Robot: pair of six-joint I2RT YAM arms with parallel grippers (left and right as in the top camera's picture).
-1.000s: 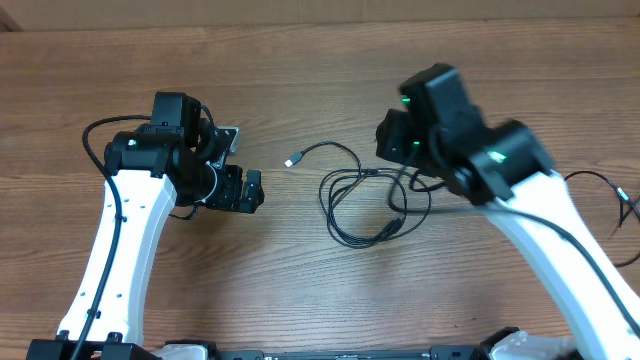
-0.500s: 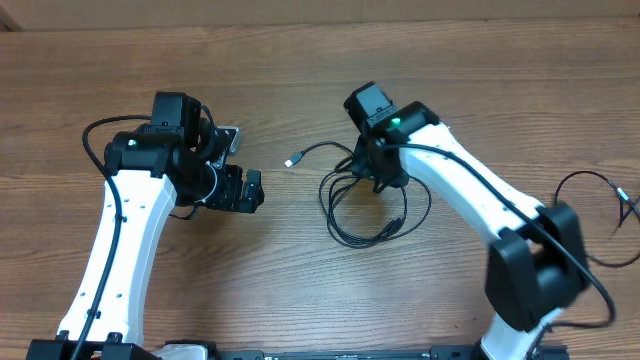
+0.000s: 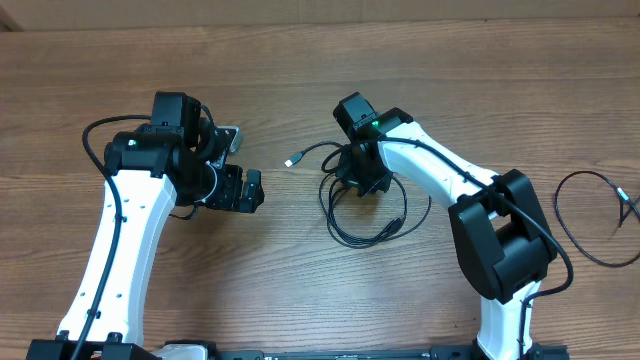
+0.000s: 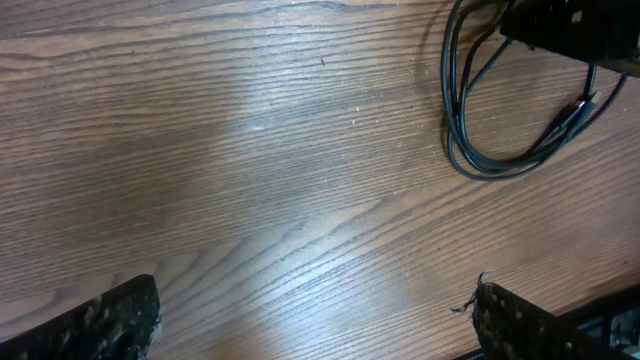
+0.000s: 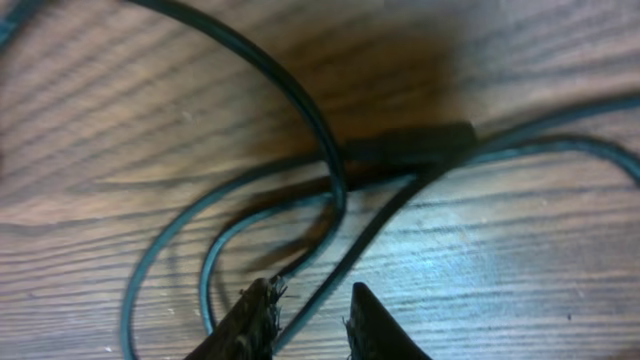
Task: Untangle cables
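Between the narrowly parted jaws of the right gripper (image 5: 312, 318), one strand of the black cables (image 5: 335, 170) is seen, running diagonally ahead toward a plug (image 5: 410, 145); nothing is clamped yet. The left gripper (image 4: 320, 310) is held wide open, empty, well apart.

Cannot tell, overhead, how the cables (image 3: 325, 205) cross beneath the right gripper (image 3: 358, 180). Close ahead of its fingertips (image 5: 255, 320): blurred, cut off at every edge.
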